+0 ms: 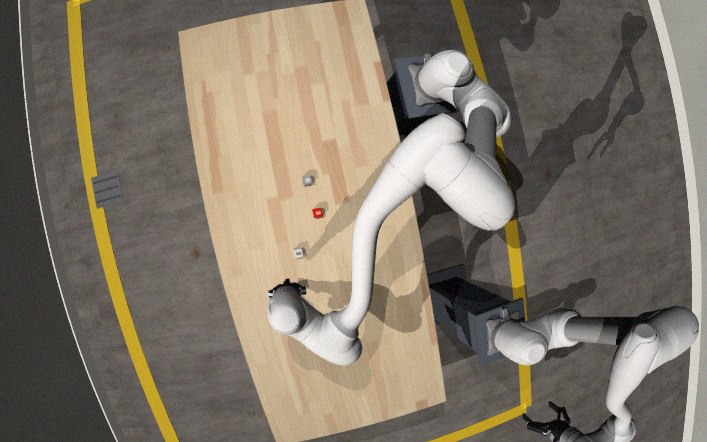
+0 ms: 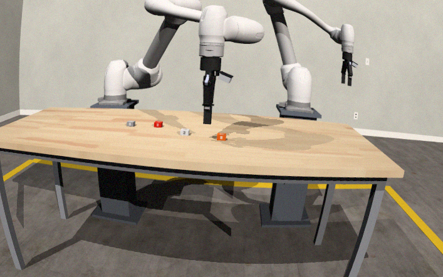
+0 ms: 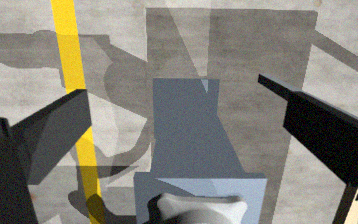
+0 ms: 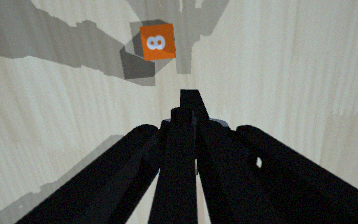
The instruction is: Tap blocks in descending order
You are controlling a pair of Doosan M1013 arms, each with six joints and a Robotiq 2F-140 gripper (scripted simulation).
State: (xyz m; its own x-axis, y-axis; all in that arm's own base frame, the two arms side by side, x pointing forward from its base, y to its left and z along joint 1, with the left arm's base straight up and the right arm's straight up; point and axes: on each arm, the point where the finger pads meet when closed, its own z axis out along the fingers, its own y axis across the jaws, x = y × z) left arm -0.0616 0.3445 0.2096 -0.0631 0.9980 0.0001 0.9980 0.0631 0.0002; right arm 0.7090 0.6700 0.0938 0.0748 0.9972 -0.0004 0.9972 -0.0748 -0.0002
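The orange block (image 2: 221, 136) (image 4: 158, 42) shows digit 8 in the right wrist view; in the top view it is hidden under the right arm. A white block (image 1: 299, 253) (image 2: 185, 131) shows 2. A red block (image 1: 318, 213) (image 2: 158, 124) reads as 3. A grey block (image 1: 307, 180) (image 2: 131, 123) has a digit too small to tell. All sit apart on the table. My right gripper (image 2: 207, 123) (image 4: 188, 104) is shut and empty, tips pointing down, raised above the table near the orange block, touching nothing. My left gripper (image 1: 539, 411) (image 2: 346, 83) (image 3: 188, 108) is open and empty, away from the table.
The wooden table (image 1: 246, 109) (image 2: 78, 144) bears the blocks in a loose row. The right arm (image 1: 364, 247) reaches across the table beside the white and red blocks. Pedestals (image 1: 496, 329) (image 3: 185, 120) stand behind the table. Arm shadows fall around the orange block.
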